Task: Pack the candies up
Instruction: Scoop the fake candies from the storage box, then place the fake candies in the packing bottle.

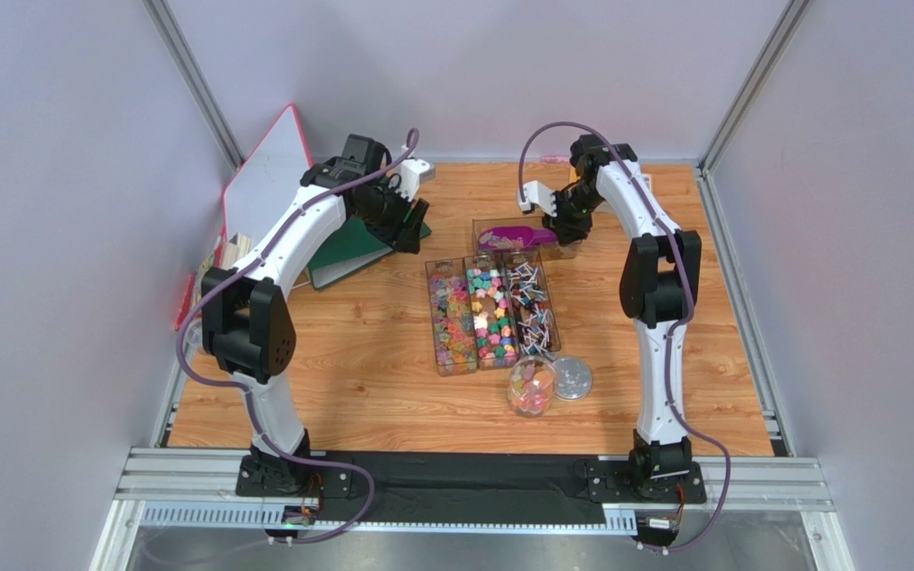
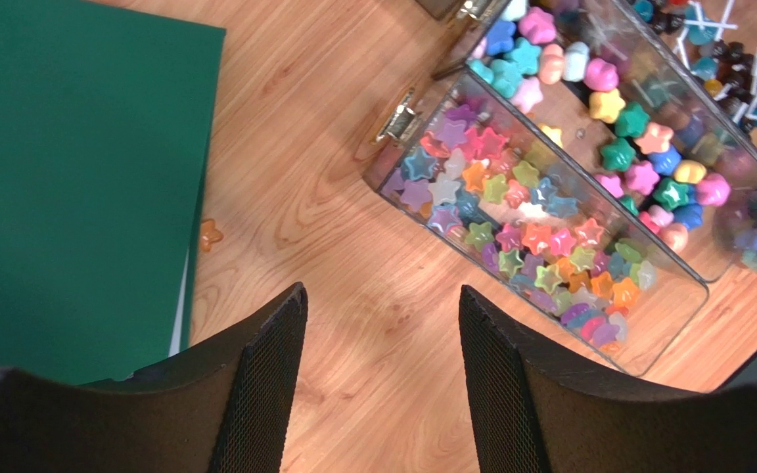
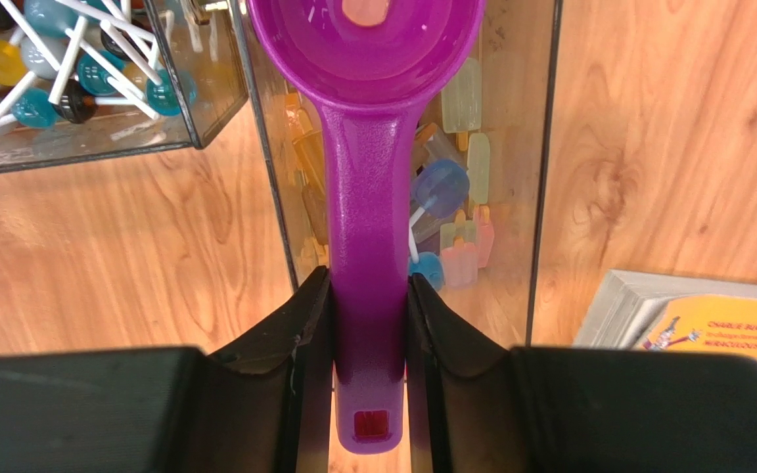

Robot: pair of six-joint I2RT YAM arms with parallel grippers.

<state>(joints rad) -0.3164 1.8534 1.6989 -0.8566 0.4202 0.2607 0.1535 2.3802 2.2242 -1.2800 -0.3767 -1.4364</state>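
The candies [image 1: 492, 312] fill three clear trays side by side mid-table: stars [image 2: 511, 212], larger stars [image 2: 639, 148] and lollipops on white sticks [image 3: 57, 59]. A fourth tray [image 1: 545, 244] behind them holds popsicle-shaped candies [image 3: 461, 246]. My right gripper [image 1: 551, 214] is shut on the purple scoop's handle [image 3: 368, 197] over that tray. Several candies lie in the scoop's bowl. My left gripper [image 1: 408, 232] is open and empty over bare wood [image 2: 382, 305], left of the star tray. One loose orange star [image 2: 211, 234] lies by the green book.
A green book [image 2: 67, 177] lies at the back left beside a pink-edged board [image 1: 265, 173]. A small jar of candies [image 1: 530, 388] and its lid [image 1: 572, 378] stand in front of the trays. A yellow booklet [image 3: 708, 320] lies right of the scoop's tray.
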